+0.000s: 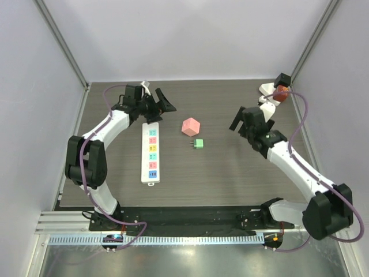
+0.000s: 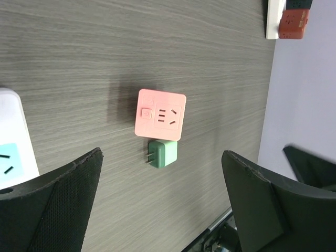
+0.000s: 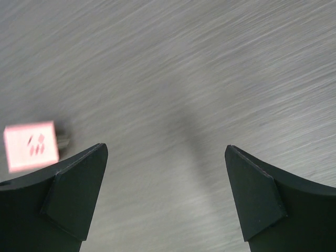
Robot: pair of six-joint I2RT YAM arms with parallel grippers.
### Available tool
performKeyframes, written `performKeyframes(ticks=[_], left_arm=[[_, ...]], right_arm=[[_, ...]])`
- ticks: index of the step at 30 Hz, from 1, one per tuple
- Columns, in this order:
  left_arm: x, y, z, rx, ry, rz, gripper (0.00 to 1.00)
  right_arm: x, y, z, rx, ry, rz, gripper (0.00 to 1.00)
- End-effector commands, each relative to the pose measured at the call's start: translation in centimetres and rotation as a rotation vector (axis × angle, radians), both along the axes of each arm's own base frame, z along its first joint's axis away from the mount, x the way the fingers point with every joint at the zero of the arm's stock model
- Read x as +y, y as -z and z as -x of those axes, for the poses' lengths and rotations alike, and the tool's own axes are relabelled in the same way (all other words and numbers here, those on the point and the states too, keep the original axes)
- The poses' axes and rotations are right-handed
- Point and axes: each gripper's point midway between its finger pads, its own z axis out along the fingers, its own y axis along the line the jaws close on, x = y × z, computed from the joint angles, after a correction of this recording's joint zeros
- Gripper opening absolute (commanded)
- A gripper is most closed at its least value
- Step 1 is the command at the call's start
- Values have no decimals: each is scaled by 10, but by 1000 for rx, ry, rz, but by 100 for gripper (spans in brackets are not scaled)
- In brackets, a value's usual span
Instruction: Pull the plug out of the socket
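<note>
A pink cube socket (image 1: 190, 126) lies mid-table. It also shows in the left wrist view (image 2: 161, 114) and, blurred, in the right wrist view (image 3: 31, 146). A small green plug (image 1: 199, 143) lies on the table just beside it with its two prongs bare, not in any socket (image 2: 163, 153). My left gripper (image 1: 164, 105) is open and empty, to the left of the cube and above the far end of the power strip (image 2: 163, 178). My right gripper (image 1: 243, 124) is open and empty, to the right of the cube over bare table (image 3: 166, 178).
A long white power strip (image 1: 151, 153) with coloured outlets lies left of centre; its end shows in the left wrist view (image 2: 11, 136). White, red and black adaptors (image 1: 274, 90) sit at the back right corner (image 2: 291, 21). Enclosure walls stand on three sides.
</note>
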Motion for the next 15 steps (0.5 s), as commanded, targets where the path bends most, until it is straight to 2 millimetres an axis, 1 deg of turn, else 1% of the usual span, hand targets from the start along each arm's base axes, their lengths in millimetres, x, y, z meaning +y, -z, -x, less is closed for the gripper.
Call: performKeyframes(ticks=[1,2,4,5,6,7,8,9,10,11,12,13,14,15], left_arm=[[0,-13,7,-25,19,-1,94],[-4,-16,8,-31,41,20,94],[-10,-18,11,-26,59,45,94],[-13,-19,13,-27,72,56,94],[-15,-20,14,-31,81,63,93],[-17,-21,15,-32,88,65,93],[-18,-23,16,-36,92,70,92],[-21,-24,17,-38,101,76,92],[-22,-23,18,-33,102,77,92],[-23,-22,18,-34,103,82,91],[-26,-23,19,-33,107,90,91],[-29,-22,21,-33,116,92,91],[-31,-18,23,-24,119,91,89],[-33,-18,25,-21,132,104,86]], right_arm=[[-42,-20,-31,-8,115,65,99],[-69,-19,-39,2,183,66,100],[-88,-12,-57,29,213,48,100],[-100,-13,-67,18,234,35,100],[-118,-14,-76,2,269,25,100],[-132,-10,-88,-4,279,13,100],[-142,-10,-96,-18,279,36,100],[-160,-16,-108,-64,311,42,100],[-167,-24,-121,-87,312,46,100],[-174,-7,-132,-52,308,49,100],[-182,-3,-142,-48,305,58,100],[-193,-15,-156,-79,314,52,100],[-199,6,-165,-36,309,53,100],[-205,3,-176,-56,293,76,100]])
